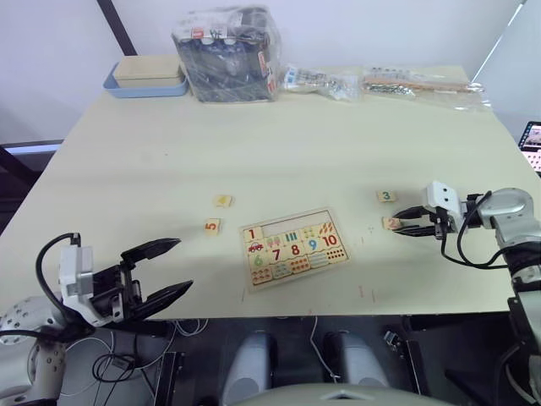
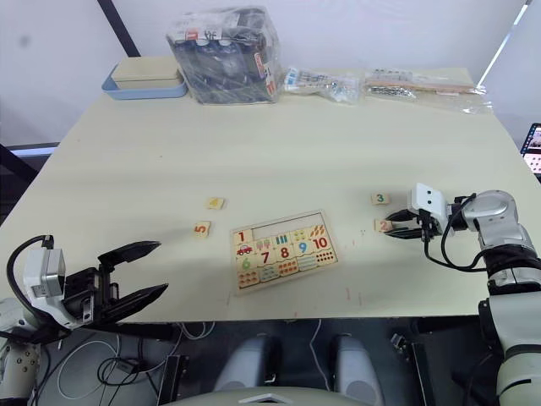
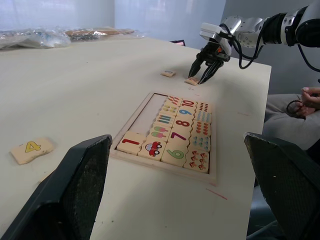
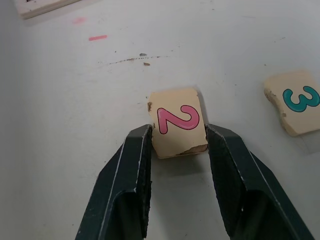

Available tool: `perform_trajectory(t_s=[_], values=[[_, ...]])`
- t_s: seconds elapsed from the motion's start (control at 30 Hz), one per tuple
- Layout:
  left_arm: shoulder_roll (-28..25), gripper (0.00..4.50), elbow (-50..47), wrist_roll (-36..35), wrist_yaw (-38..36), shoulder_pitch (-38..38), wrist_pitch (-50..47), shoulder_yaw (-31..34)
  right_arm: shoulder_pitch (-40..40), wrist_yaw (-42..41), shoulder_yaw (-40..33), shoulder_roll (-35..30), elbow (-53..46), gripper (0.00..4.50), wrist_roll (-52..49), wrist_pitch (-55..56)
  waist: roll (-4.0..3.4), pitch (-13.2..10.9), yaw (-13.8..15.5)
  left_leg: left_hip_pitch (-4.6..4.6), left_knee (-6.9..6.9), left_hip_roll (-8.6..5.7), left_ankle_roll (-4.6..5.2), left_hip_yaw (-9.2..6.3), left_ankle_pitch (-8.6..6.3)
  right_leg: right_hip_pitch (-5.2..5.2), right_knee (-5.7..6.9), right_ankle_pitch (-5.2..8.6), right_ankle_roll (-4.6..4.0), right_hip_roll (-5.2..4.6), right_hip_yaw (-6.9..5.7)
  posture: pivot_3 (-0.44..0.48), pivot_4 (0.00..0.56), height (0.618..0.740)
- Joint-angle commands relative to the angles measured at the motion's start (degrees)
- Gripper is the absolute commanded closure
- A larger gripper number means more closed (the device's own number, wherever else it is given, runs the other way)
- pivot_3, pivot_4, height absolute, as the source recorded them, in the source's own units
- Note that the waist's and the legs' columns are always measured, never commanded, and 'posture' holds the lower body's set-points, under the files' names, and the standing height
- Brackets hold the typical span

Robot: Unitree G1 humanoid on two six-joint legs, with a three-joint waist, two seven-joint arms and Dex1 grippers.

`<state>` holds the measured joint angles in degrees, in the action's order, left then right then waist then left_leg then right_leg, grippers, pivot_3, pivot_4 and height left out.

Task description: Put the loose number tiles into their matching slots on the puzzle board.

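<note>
Puzzle board [image 1: 293, 248] lies flat near the front edge of the bench [image 1: 279, 144], slightly skewed. Its top row holds tile 1 [image 1: 252, 233] at the left end; the four slots [image 1: 295, 227] beside it stand unfilled. The lower rows carry numerals 6 to 10 with picture and dot pieces.

Loose tiles on the bench: tile 4 [image 1: 222, 200] and tile 5 [image 1: 212, 226] lie to the left of the board, near each other; tile 3 [image 1: 386, 196] and tile 2 [image 4: 177, 122] lie to the right of it, tile 3 the farther back.

Right gripper [image 1: 404, 228] is down at bench level on tile 2. Its jaws straddle the near part of the tile, one at each side edge, close in or just touching; the tile rests flat on the bench.

Left gripper [image 1: 169, 269] hangs at the front left corner of the bench, well apart from every tile, jaws wide apart and holding nothing.

At the far edge stand a blue-edged tray [image 1: 144, 87] with a wooden box, a wrapped bundle [image 1: 228, 55] and two clear bags [image 1: 380, 83].
</note>
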<state>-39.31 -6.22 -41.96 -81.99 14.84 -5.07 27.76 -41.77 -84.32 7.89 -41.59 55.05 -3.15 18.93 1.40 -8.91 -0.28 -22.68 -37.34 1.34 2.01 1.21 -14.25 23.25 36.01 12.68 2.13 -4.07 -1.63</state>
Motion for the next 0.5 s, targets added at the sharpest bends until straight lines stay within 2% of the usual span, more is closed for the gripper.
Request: perform_trajectory(t_s=[0.03,0.17,0.23,0.3,0.5], values=[[-0.5,0.0,-1.9,-1.2,0.4,0.0,-0.3,0.9,-0.3,0.2,-0.6,-0.1,0.8,3.54,0.7,0.2,0.0,0.0,-0.1,0.03,0.0,0.0,0.0,0.0,0.0,-0.02,0.0,0.0,0.0,0.0,0.0,0.0,0.15,0.74],[-0.5,0.0,-2.1,-1.2,0.5,0.2,-0.4,1.2,-0.3,-0.8,-0.9,-0.4,-2.0,3.62,-0.3,-1.8,-0.01,0.0,-0.2,0.03,0.0,0.0,0.0,-0.02,0.0,-0.03,0.0,0.0,0.0,0.0,0.0,0.0,0.15,0.74],[-0.6,0.0,-2.1,-1.2,0.5,0.4,-0.4,1.3,0.0,-1.7,-1.1,-0.8,-6.7,3.62,-1.5,-4.7,-0.03,0.0,-0.3,0.03,0.0,0.01,0.0,-0.02,0.0,-0.03,0.0,0.0,0.0,0.0,0.0,0.0,0.15,0.74],[-0.7,0.0,-2.2,-1.2,0.7,0.6,-0.5,1.6,0.7,-1.9,-0.7,-1.6,-15.0,3.62,-2.0,-10.9,-0.15,-0.1,-0.3,0.03,0.0,0.02,0.0,-0.03,0.0,-0.02,0.0,0.0,0.0,0.0,0.0,0.0,0.15,0.74],[-1.0,0.0,-2.3,-1.5,1.0,1.5,-0.7,2.8,-0.3,-0.2,3.2,-3.4,-46.1,3.62,-2.0,-38.9,-0.24,-0.1,-0.4,-0.07,0.01,0.06,0.0,0.0,0.0,0.17,0.13,-0.12,0.2,-0.03,0.03,0.0,0.15,0.74]])
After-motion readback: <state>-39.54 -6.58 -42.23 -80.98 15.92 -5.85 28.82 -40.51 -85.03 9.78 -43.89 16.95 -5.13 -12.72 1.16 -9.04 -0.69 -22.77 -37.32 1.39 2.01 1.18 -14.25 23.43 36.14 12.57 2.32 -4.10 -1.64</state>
